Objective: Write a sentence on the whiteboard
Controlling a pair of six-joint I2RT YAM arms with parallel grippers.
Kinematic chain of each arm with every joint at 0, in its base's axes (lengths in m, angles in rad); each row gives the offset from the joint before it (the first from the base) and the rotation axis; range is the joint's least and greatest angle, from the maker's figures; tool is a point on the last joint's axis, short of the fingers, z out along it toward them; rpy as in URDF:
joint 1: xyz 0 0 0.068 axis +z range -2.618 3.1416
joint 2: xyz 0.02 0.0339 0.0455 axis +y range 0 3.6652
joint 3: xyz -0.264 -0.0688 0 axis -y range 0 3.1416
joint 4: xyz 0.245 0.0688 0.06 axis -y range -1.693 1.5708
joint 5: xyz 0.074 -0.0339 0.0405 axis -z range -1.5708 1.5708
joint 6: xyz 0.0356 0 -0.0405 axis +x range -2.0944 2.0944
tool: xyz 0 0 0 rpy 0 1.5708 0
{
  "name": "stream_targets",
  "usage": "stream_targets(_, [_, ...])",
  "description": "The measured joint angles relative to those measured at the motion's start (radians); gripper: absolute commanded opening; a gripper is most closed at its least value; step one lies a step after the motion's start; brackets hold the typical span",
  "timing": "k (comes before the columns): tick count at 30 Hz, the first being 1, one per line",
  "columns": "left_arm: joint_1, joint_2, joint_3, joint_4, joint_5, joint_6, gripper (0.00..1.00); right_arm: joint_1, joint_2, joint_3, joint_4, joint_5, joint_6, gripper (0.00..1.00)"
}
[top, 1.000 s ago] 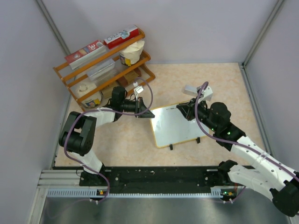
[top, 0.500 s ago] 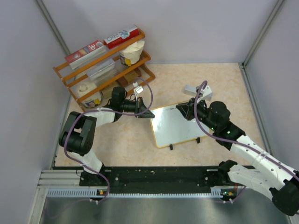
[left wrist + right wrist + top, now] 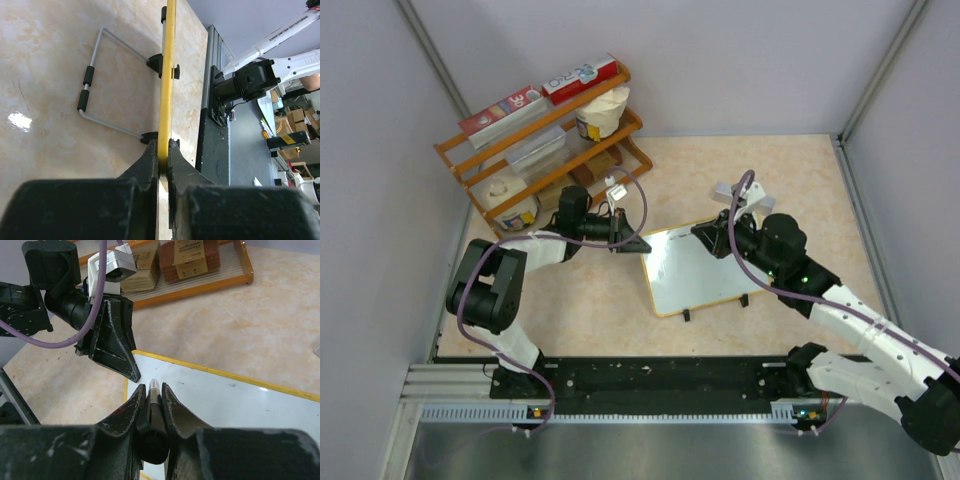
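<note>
**Both hands at the board's far-left corner**

The marbled worktop (image 3: 800,170) carries an orange rack (image 3: 495,160) of boxes and tubs in its far-left corner. The board (image 3: 698,268) lies near the middle, between the two arms and turned a little askew. Its two black feet (image 3: 686,315) are on the near edge.

The left arm reaches in low from the left. The left hand (image 3: 638,244) is clenched on the board's frame at the far-left corner. In the left wrist view its fingers (image 3: 150,160) pinch the yellow-looking edge (image 3: 168,70) from both sides, with the board seen edge-on. A grey wire stand (image 3: 89,90) with black sleeves juts from the board's back over the worktop.

The right arm comes across from the near right, over the board's far edge. The right hand (image 3: 704,232) grasps a dark marker (image 3: 153,430) squeezed between both fingers. The marker's pale tip points nearly level to the left, over the white surface just inside the far-left corner, close beside the left hand. Whether the tip touches the board cannot be told.

A small grey block (image 3: 732,189) lies on the worktop just beyond the board's far edge, partly hidden behind the right arm's cable.
</note>
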Motion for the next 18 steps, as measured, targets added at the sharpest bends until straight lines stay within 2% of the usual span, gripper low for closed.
stream_targets(9, [0.000, 0.000, 0.000, 0.000, 0.000, 0.000, 0.00, 0.028, 0.029, 0.009, -0.005, 0.038, -0.009, 0.00])
stream_targets(18, [0.000, 0.000, 0.000, 0.000, 0.001, 0.000, 0.00, 0.087, 0.060, 0.019, 0.003, 0.171, -0.021, 0.00])
